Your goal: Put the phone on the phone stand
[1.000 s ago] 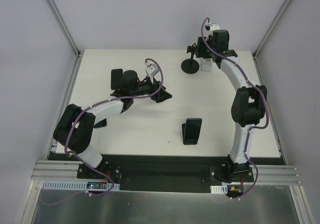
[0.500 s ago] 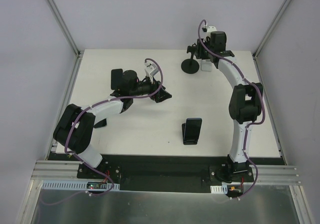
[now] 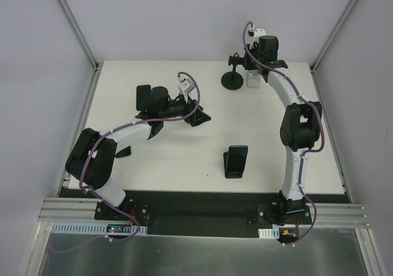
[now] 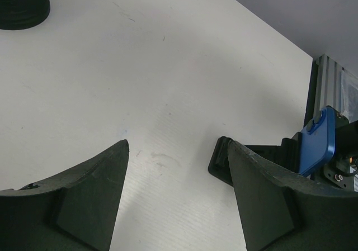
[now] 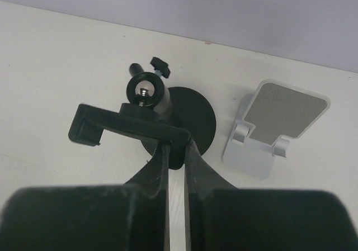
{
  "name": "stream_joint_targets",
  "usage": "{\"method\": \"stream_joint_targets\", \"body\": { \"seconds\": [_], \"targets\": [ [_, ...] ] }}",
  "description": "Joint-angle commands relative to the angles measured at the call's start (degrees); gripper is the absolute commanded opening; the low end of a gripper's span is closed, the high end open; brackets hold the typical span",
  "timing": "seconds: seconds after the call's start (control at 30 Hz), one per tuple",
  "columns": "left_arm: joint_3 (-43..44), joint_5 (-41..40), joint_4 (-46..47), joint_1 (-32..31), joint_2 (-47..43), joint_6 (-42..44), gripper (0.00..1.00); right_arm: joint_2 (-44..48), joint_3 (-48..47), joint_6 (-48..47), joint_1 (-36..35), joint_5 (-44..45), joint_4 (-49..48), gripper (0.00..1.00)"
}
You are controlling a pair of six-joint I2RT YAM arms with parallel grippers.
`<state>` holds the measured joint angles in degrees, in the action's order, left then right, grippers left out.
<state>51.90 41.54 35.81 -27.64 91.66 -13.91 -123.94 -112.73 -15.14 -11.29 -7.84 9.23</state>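
The phone [image 3: 237,157], blue-backed in the left wrist view [image 4: 317,142], leans upright in a low black cradle [image 4: 254,160] near the table's front middle. A black phone stand with a round base [image 3: 232,82] and a clamp bar [image 5: 128,123] stands at the back. My right gripper [image 3: 248,64] is shut on the right end of that clamp bar, its fingertips [image 5: 175,145] pinching it from both sides. Over bare table to the left of the phone, my left gripper [image 3: 199,117] hangs open with nothing between its fingers [image 4: 176,145].
A white and grey tilted stand [image 3: 253,80] sits just right of the black stand's base [image 5: 277,128]. The enclosure's back wall is close behind both. Metal frame rails run along the table's left and right edges.
My right gripper has closed onto the clamp bar of the black phone stand and shifted slightly toward the back. The left arm and the phone have not moved.
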Motion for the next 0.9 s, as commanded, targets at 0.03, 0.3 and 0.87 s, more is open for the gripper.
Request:
{"method": "stream_joint_targets", "body": {
  "seconds": [0.03,0.3,0.87],
  "targets": [
    [-0.7,0.4,3.8,0.8,-1.5,0.5,0.7,3.1,-1.0,-0.1,-1.4,-1.9,-1.8,0.01],
    [-6.0,-2.8,12.0,1.9,-5.5,-3.3,0.7,16.3,15.8,4.3,-8.3,6.9,-5.9,0.01],
    [-25.8,-34.8,18.3,6.9,-26.1,-6.8,0.79,47.4,46.5,23.5,-34.4,34.5,0.4,0.01]
  ]
}}
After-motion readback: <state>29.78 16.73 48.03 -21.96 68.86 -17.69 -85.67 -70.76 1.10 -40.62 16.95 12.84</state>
